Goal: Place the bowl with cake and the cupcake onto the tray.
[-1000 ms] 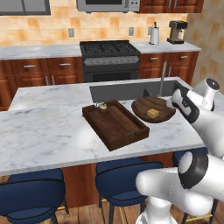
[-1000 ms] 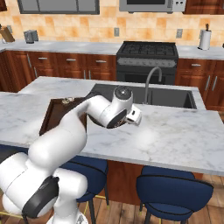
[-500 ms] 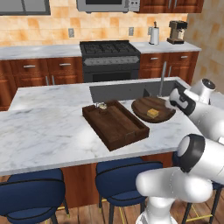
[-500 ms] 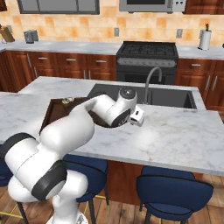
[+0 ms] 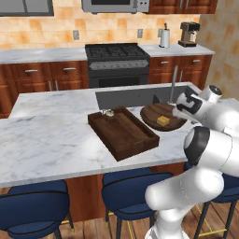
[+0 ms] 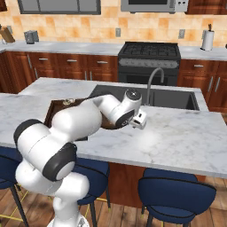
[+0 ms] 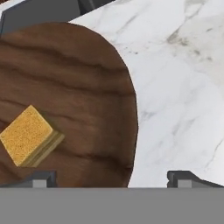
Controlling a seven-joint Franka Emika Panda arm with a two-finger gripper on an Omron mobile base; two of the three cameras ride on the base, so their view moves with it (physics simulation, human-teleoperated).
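Observation:
The wide wooden bowl [image 5: 161, 117] rests on the marble island just right of the tray [image 5: 123, 135], with the yellow square cake piece [image 5: 162, 121] inside it. A tiny pale cupcake [image 5: 109, 113] sits at the tray's far corner; I cannot tell whether it is inside the rim. My gripper [image 5: 179, 110] hovers low at the bowl's right edge. In the hand view the gripper [image 7: 111, 179] is open, its fingertips [image 7: 41, 178] wide apart. The bowl [image 7: 78, 96] rim lies between them, and the cake [image 7: 28, 135] is at the left. Nothing is held.
A dark sink [image 5: 135, 95] with a curved faucet [image 5: 173, 81] lies just behind the bowl and tray. Bare marble [image 6: 177, 133] stretches right of the bowl. Blue stools [image 5: 135, 186] stand under the island's front edge. The stove [image 5: 116, 51] is at the back wall.
The hand has shifted a little leftward toward the bowl's right edge. Bowl, tray and cupcake have not moved.

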